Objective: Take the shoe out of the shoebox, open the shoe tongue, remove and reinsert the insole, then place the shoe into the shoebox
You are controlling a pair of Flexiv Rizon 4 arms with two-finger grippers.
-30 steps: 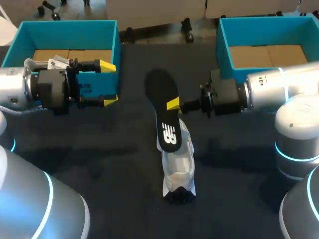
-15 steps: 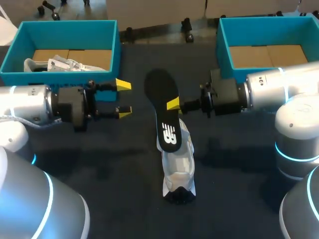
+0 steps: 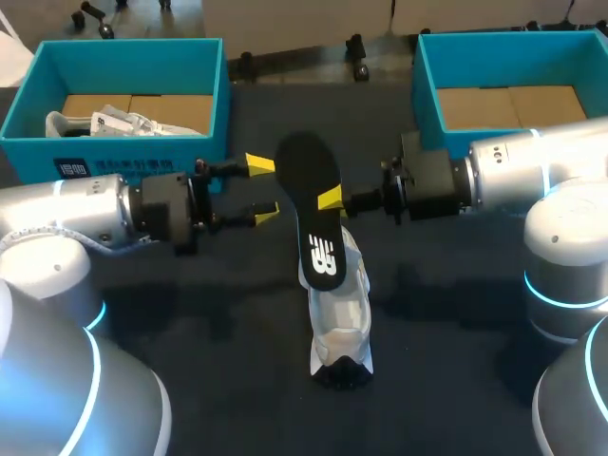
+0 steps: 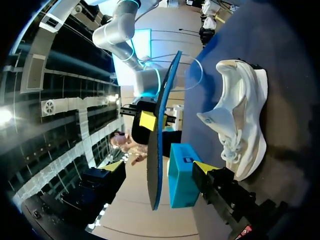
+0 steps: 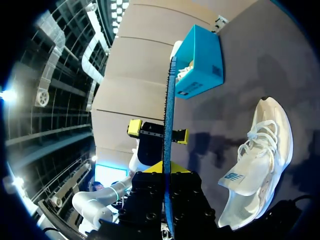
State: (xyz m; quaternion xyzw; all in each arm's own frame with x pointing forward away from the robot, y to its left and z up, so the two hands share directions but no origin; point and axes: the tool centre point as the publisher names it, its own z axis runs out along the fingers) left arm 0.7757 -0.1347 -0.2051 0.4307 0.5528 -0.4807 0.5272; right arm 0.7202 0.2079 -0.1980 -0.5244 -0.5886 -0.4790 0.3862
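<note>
White mesh sports shoe (image 3: 339, 323) lies nearest on the dark table (image 3: 209, 323). Above it, the right gripper (image 3: 331, 199) pinches the black foam insole (image 3: 313, 204) at one long edge, its length running away. The left gripper (image 3: 263, 190) — fingers spread — sits just beside the opposite edge.

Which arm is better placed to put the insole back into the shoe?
Right: the right fingers clamp the insole over the shoe; the left fingers stand open, empty, beside it.

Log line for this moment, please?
right claw: shut on insole, held clear of shoe | left claw: open, beside insole | shoe: on table, outside shoeboxes
</note>
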